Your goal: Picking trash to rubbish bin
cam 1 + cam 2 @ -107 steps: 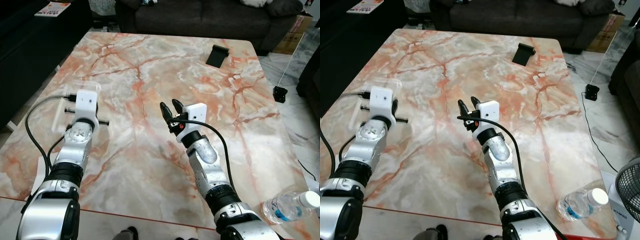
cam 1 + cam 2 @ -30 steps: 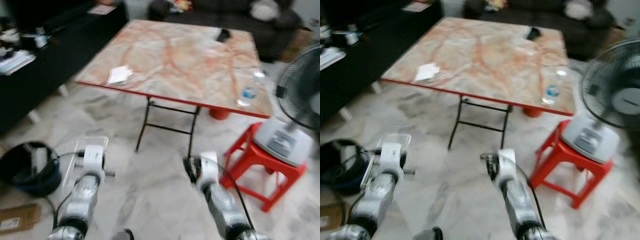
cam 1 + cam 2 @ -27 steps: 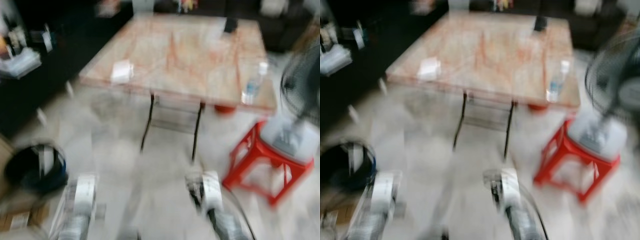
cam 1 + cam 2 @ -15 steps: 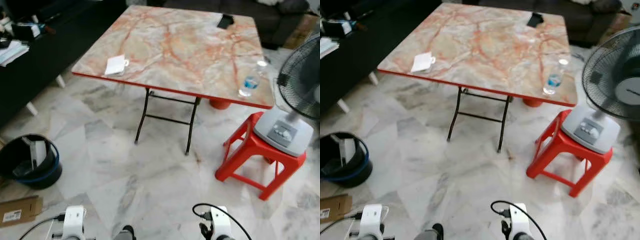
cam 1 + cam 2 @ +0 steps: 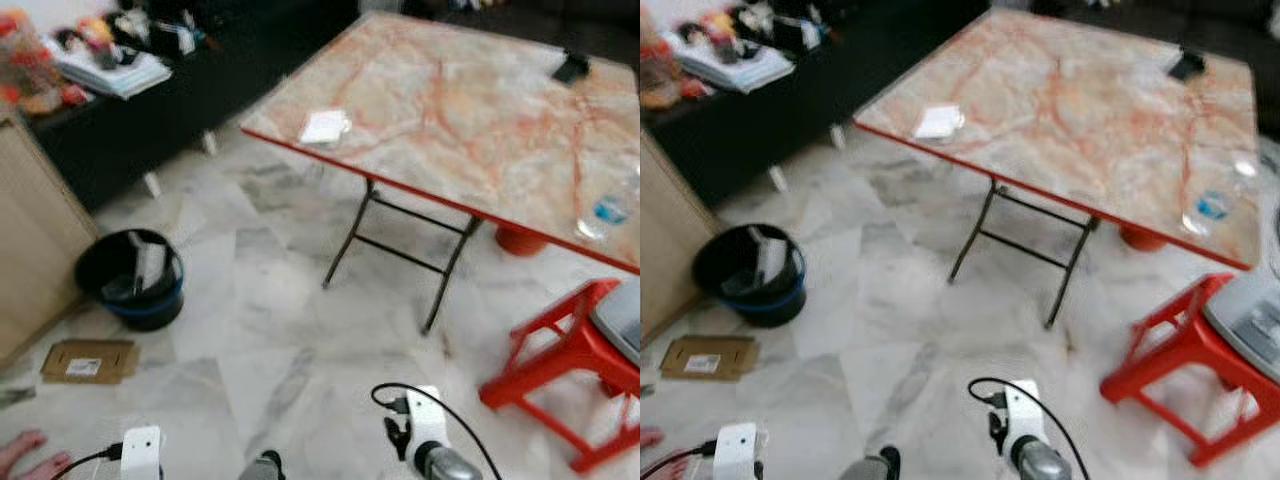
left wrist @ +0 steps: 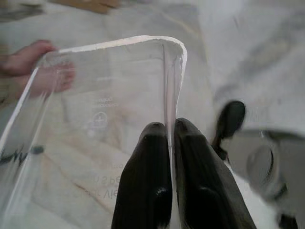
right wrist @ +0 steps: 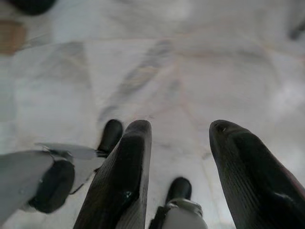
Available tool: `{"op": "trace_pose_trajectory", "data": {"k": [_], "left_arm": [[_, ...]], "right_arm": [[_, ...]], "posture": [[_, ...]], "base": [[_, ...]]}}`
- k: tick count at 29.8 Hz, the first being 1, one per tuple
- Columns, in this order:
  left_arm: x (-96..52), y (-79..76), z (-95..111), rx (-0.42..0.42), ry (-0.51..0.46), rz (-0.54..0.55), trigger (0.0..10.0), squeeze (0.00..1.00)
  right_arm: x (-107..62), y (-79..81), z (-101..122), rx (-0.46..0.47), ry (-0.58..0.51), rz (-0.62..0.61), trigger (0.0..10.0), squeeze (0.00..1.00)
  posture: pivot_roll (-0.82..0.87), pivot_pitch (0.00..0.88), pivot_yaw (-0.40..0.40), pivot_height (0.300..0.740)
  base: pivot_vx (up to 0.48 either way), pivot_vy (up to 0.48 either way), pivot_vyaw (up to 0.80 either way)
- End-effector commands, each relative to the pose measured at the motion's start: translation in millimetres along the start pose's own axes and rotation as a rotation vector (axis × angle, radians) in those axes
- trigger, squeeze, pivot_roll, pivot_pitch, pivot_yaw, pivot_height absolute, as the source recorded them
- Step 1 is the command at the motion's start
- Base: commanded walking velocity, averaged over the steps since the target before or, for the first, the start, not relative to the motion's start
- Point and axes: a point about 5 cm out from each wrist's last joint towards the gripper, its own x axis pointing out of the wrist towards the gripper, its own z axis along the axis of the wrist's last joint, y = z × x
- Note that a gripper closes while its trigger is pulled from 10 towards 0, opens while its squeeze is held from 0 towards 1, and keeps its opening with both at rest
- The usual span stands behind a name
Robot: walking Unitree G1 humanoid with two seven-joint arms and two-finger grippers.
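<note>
Carry step: left gripper (image 6: 170, 138) pinches the wall of a clear plastic container (image 6: 95, 109), probably a food tray. Right gripper (image 7: 180, 136) parted, empty. Next: approach black rubbish bin (image 5: 132, 277) ahead-left.

clear plastic container (image 6: 95, 119) | embossed lettering, blurred | nothing legible

We count 1 folding table (image 5: 470, 110), 1 black rubbish bin (image 5: 132, 278), 1 red stool (image 5: 560, 370), 1 water bottle (image 5: 603, 212), 1 white paper (image 5: 325, 127), 1 flat cardboard piece (image 5: 88, 361), 1 clear plastic container (image 6: 95, 119), 1 dark object (image 5: 571, 67) on the far tabletop.
</note>
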Motion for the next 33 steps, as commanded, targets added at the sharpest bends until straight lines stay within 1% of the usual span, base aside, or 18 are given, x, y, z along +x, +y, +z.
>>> {"op": "trace_pose_trajectory", "data": {"k": [1, 9, 16, 19, 21, 33], "left_arm": [[-3.8, 2.2, -14.8, -0.007, 0.049, 0.009, 10.0, 0.00], [-4.6, 5.0, -17.2, -0.014, 0.055, 0.021, 10.0, 0.00], [-4.1, 3.6, -15.5, -0.017, 0.049, 0.022, 10.0, 0.00], [-3.7, 3.6, -14.3, -0.014, 0.046, 0.023, 10.0, 0.00], [-3.7, 4.7, -14.5, -0.003, 0.050, 0.034, 10.0, 0.00], [-4.5, 5.7, -17.6, -0.008, 0.061, 0.044, 10.0, 0.00]], "right_arm": [[-2.4, -3.6, -9.2, -0.002, 0.031, -0.011, 10.0, 0.00], [-4.2, -4.6, -15.5, -0.006, 0.046, -0.012, 10.0, 0.00], [-4.4, -4.1, -16.1, -0.002, 0.044, -0.008, 10.0, 0.00], [-4.0, -3.5, -15.2, 0.032, 0.039, -0.010, 10.0, 0.00], [-3.6, -2.9, -13.8, 0.039, 0.033, -0.006, 10.0, 0.00], [-3.8, -3.2, -14.4, 0.037, 0.037, -0.008, 10.0, 0.00]], "posture": [[0.11, 0.124, -0.026, 0.740], [0.11, 0.117, -0.025, 0.740], [0.11, 0.122, -0.027, 0.740], [0.11, 0.131, -0.028, 0.740], [0.11, 0.134, -0.028, 0.740], [0.11, 0.151, -0.031, 0.740]], "base": [[0.000, 0.000, 0.80], [0.000, 0.000, 0.80], [0.000, 0.000, 0.75], [0.000, 0.000, 0.00], [0.444, 0.000, 0.00], [0.472, 0.000, 0.00]]}}
